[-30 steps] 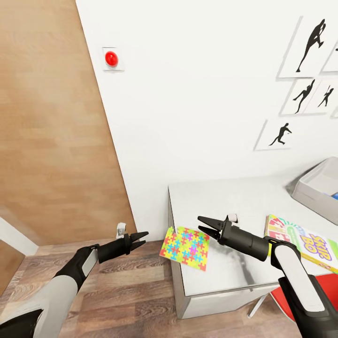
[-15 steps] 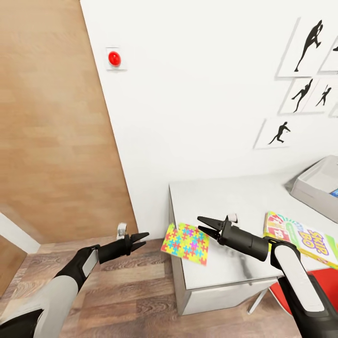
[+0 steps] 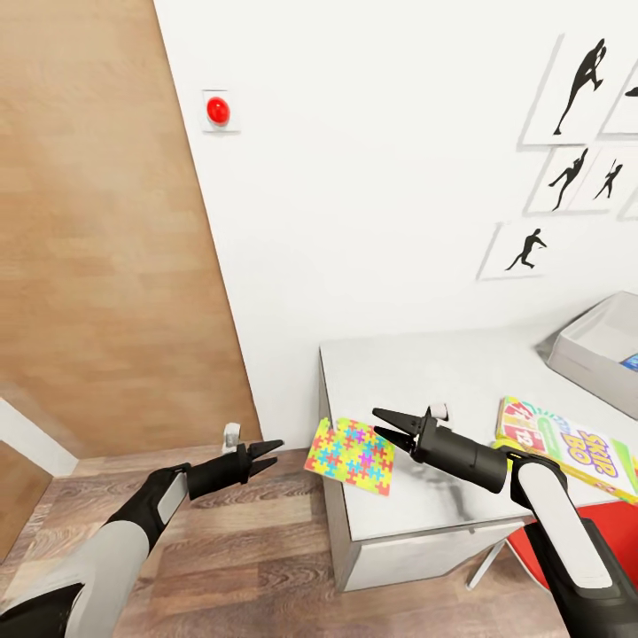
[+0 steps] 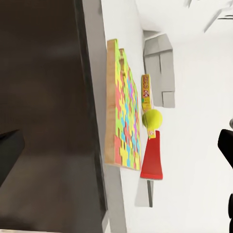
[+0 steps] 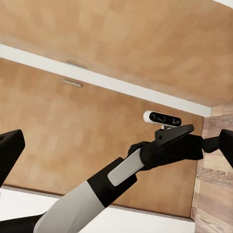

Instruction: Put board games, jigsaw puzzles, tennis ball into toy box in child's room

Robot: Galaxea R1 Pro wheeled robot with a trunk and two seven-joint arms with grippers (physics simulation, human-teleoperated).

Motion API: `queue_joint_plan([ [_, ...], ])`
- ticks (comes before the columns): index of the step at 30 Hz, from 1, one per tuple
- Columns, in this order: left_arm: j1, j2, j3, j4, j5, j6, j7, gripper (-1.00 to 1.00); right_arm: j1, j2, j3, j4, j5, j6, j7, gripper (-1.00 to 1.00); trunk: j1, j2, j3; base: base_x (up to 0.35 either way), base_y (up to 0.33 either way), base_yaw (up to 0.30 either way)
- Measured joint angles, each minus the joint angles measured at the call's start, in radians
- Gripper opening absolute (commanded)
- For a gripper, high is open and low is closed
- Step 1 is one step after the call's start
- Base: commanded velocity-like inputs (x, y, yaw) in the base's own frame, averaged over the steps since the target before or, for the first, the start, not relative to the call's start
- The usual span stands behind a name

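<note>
A colourful jigsaw puzzle [image 3: 350, 456] lies on the near left corner of the pale grey table [image 3: 425, 372], overhanging its edge. In the left wrist view the jigsaw puzzle [image 4: 124, 116] looks like one thick slab with a notch in its edge, with the tennis ball [image 4: 152, 118] just behind. The Skip-Bo board game [image 3: 567, 441] lies flat further right. The toy box [image 3: 589, 350] stands at the table's far right with something blue inside. My right gripper [image 3: 384, 424] hovers open just right of the puzzle. My left gripper [image 3: 268, 450] is open over the floor, left of the table corner.
A wood-panelled surface [image 3: 106, 266] fills the left, with wood-plank floor [image 3: 248, 549] below. A red round button [image 3: 217, 110] and black silhouette prints [image 3: 576, 89] hang on the white wall. A red chair [image 3: 611, 540] sits under the table's right end.
The whole picture has shifted a little, so the camera moved. Both arms keep their pose and both grippers stay open. Nothing on the table has moved.
</note>
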Motion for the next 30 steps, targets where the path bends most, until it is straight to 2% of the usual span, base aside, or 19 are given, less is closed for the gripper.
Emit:
queue_joint_plan([
  [7, 0.0, -0.001, -0.001, 0.0, 0.001, 0.001, 0.0, 1.0, 0.0, 0.0, 0.0, 0.0, 0.0, 0.0, 0.0, 1.0, 0.0, 0.0, 0.0, 0.0, -0.167, 0.0],
  [23, 0.0, -0.005, 0.0, 0.0, 0.0, 0.0, 0.0, 1.0, 0.0, 0.0, 0.0, 0.0, 0.0, 0.0, 0.0, 1.0, 0.0, 0.0, 0.0, 0.001, -0.02, 0.0],
  [30, 0.0, -0.007, 0.0, 0.0, 0.001, 0.0, 0.0, 1.0, 0.0, 0.0, 0.0, 0.0, 0.0, 0.0, 0.0, 1.0, 0.0, 0.0, 0.0, 0.053, -0.143, 0.0],
])
